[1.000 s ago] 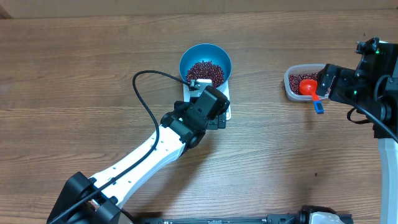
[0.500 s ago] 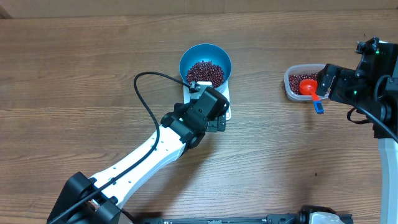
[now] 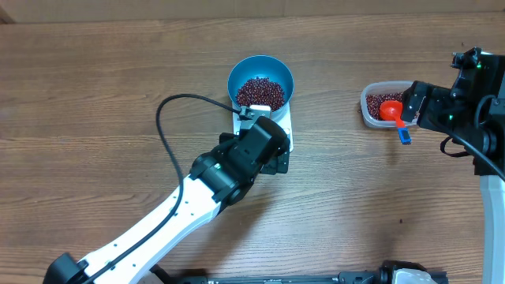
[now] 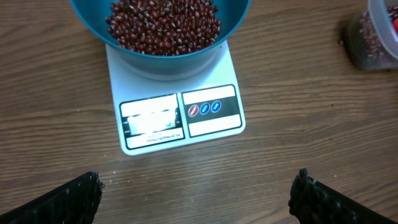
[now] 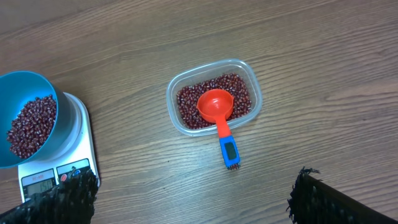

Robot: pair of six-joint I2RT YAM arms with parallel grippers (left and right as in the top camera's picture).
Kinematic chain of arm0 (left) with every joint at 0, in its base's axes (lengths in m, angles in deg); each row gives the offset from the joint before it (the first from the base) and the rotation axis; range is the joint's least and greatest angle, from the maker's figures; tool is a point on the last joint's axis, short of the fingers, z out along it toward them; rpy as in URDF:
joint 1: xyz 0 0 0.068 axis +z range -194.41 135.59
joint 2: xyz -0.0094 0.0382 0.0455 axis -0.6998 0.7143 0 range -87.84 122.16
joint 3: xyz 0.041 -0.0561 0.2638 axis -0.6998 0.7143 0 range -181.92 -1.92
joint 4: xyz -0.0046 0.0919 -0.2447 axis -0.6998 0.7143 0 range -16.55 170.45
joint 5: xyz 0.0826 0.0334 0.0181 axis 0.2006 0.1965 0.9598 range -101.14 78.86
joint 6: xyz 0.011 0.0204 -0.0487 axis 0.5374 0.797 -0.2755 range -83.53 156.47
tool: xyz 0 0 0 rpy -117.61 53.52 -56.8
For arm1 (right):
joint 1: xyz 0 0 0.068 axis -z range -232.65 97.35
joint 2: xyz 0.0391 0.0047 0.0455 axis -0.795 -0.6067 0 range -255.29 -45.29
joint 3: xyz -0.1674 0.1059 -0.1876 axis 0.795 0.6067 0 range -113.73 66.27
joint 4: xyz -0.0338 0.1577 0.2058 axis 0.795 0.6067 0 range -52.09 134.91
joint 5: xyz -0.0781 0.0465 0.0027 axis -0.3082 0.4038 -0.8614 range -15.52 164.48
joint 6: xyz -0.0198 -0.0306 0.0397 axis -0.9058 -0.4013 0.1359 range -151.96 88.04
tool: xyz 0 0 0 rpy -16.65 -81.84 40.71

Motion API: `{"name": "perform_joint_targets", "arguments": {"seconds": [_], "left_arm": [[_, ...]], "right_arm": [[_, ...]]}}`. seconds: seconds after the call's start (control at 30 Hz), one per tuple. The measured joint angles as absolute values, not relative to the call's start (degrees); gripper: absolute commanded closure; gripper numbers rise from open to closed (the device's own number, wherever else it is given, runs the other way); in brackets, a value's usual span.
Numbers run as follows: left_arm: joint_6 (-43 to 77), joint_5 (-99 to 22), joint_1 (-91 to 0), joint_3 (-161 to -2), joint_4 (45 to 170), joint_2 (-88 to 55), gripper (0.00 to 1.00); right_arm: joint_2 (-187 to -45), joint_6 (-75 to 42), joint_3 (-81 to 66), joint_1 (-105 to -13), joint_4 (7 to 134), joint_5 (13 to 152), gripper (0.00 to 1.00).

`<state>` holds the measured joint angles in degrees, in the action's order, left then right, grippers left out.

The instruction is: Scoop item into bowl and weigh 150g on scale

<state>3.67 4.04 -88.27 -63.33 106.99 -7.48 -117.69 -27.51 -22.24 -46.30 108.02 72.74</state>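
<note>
The blue bowl (image 3: 261,72) stands on the white scale (image 3: 286,118) and holds a heap of dark red-brown beans (image 3: 260,91). My left gripper (image 3: 272,156) hovers open and empty just off the scale's display end. In the left wrist view the bowl (image 4: 161,53), the scale (image 4: 180,112) and its lit display (image 4: 152,121) lie ahead of the gripper (image 4: 198,176). My right gripper (image 3: 417,110) is open and empty, high beside the clear tub (image 3: 371,101). In the right wrist view the gripper (image 5: 198,177) is above bare wood.
The clear tub (image 5: 213,96) holds more beans (image 5: 239,93) and a red scoop (image 5: 216,104) whose blue handle (image 5: 228,151) sticks out over its rim. The left arm's black cable (image 3: 170,118) loops above the table left of the scale.
My left arm has drawn back a little toward the near side, away from the bowl, still open. The right arm, bowl, scale and tub have not moved.
</note>
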Motion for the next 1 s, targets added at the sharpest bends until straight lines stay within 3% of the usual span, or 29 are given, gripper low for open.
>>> {"name": "perform_joint_targets", "arguments": {"seconds": [0.63, 1.0], "left_arm": [[4.06, 6.27, -86.61, -62.61, 106.88, -13.73, 0.01], [4.06, 6.35, -82.48, -41.47, 86.88, -27.89, 0.01]], "right_arm": [[-117.69, -27.49, -22.24, -46.32, 108.0, 72.74, 0.0], [-117.69, -27.51, -22.24, -46.32, 107.97, 72.72, 0.0]]}}
